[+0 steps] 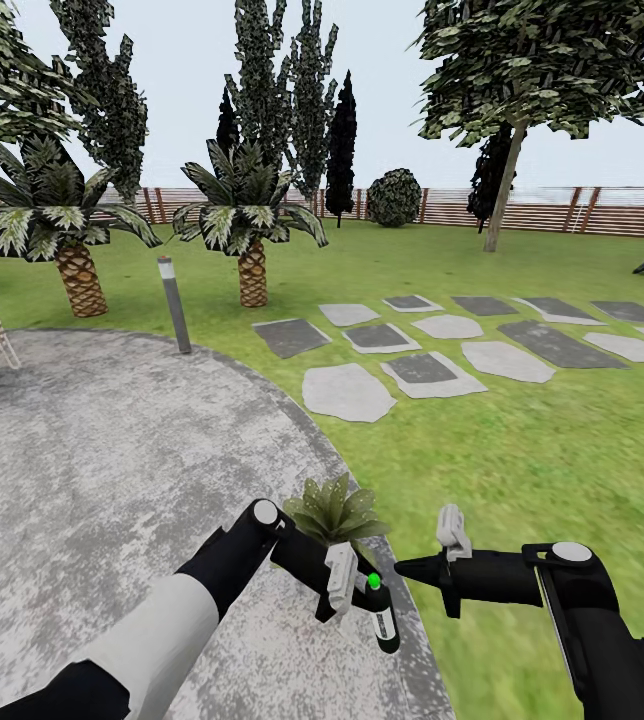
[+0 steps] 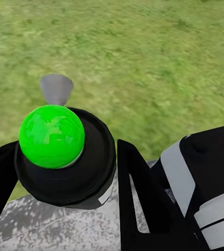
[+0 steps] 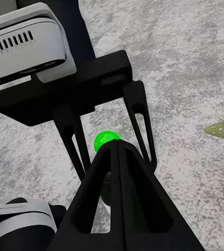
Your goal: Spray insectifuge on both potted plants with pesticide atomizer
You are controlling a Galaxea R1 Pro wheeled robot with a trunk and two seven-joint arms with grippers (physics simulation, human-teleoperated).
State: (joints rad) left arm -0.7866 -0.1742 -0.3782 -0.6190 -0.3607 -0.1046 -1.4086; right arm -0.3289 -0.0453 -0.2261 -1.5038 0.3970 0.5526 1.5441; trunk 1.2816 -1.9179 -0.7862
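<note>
Nearest the head camera, the left gripper (image 1: 362, 590) pinches the pesticide atomizer (image 1: 380, 605), a slim dark bottle with a white label band and a bright green ball on its top; the bottle hangs tilted between the fingers, its lower end pointing down toward the patio edge. In the left wrist view the green ball (image 2: 51, 136) sits on a round black collar, with the black fingers (image 2: 138, 193) close on either side of the body. Just beyond the left gripper, touching its outline from behind, a potted plant (image 1: 334, 510) spreads a low rosette of pointed olive leaves at the rim of the grey paved patio (image 1: 112, 450). To the right of the atomizer, near but apart from it, the right gripper (image 1: 407, 570) points its tip at the bottle with its fingers pressed together; the right wrist view shows those fingers (image 3: 117, 188) meeting in a single point in front of the green ball. Beneath both arms the mottled paving meets the green lawn (image 1: 542, 450). Further out lie stepping stones (image 1: 442, 345), a grey bollard lamp (image 1: 174, 305), two palms (image 1: 252, 225), and a brown slatted fence (image 1: 562, 208) under a pale sky.
</note>
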